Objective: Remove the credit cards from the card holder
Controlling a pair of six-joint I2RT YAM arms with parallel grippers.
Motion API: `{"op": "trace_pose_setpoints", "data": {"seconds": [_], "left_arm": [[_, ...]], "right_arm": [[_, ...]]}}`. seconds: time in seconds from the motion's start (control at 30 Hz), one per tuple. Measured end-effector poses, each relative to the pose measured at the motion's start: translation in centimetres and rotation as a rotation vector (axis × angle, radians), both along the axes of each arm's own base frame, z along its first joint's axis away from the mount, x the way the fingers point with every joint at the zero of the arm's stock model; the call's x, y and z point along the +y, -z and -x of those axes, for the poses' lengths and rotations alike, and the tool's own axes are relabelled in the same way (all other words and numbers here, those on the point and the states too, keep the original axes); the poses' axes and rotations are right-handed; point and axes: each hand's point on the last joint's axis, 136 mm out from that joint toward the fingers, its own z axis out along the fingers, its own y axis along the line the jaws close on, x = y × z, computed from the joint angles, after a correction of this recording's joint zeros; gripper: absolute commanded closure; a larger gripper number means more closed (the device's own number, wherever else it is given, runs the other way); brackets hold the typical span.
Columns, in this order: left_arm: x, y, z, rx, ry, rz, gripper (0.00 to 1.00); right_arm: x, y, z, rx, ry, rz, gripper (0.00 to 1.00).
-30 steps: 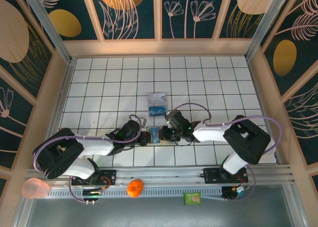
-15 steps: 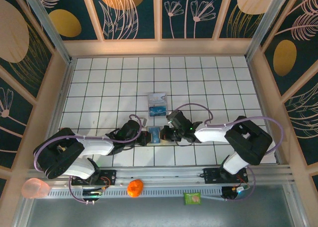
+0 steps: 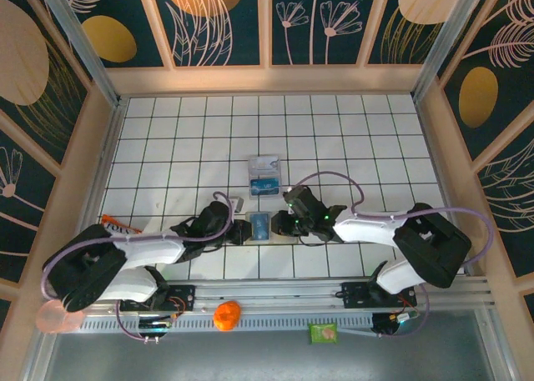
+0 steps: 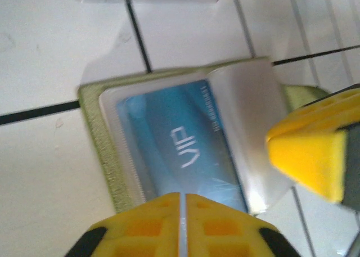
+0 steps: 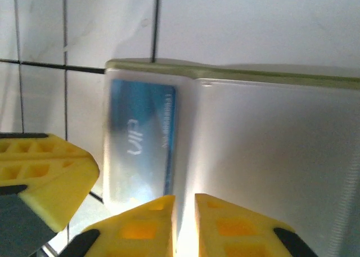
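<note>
The card holder (image 4: 109, 156) lies open on the white tiled counter (image 4: 45, 49), between the two pincers, and it has not shifted in the last second. Under its clear pocket we see a blue card (image 4: 174, 150) with light lettering, fully inside. Farther from the arms, well apart from the holder, a clear plastic case lies on the counter, with a pale card and a blue one in it, in the same place as before. What changed is the arms: both elbows have moved outward and toward the near edge, while the pincers stayed at the two sides of the holder. The left pincer (image 4: 180, 203) stands at the holder's edge with its fingers almost together, only a thin slit between them. The right pincer (image 5: 185, 203) shows a narrow gap at the pale inner panel (image 5: 270, 150), and we cannot tell if it grips it. We judge that the blue card remains to be pulled out, so the task is not finished.
</note>
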Motion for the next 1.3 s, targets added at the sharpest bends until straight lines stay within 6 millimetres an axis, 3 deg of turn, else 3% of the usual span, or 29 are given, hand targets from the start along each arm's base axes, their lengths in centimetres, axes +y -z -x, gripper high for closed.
{"op": "trace_pose_setpoints", "data": {"seconds": [0.13, 0.3, 0.5, 1.3], "left_arm": [[0.2, -1.1, -0.5, -0.046, -0.005, -0.01, 0.99], [0.7, 0.9, -0.4, -0.02, 0.0, -0.074, 0.98], [0.9, 2.6, -0.1, 0.018, 0.004, -0.114, 0.98], [0.2, 2.6, -0.5, 0.014, 0.005, -0.093, 1.0]], "right_arm": [[1.5, -1.3, 0.3, -0.008, -0.061, -0.057, 0.73], [2.5, -1.0, 0.3, 0.013, -0.089, -0.067, 0.76], [2.4, -0.3, 0.4, 0.031, -0.085, -0.052, 0.76], [1.5, 1.2, 0.2, 0.077, -0.042, -0.025, 0.76]]}}
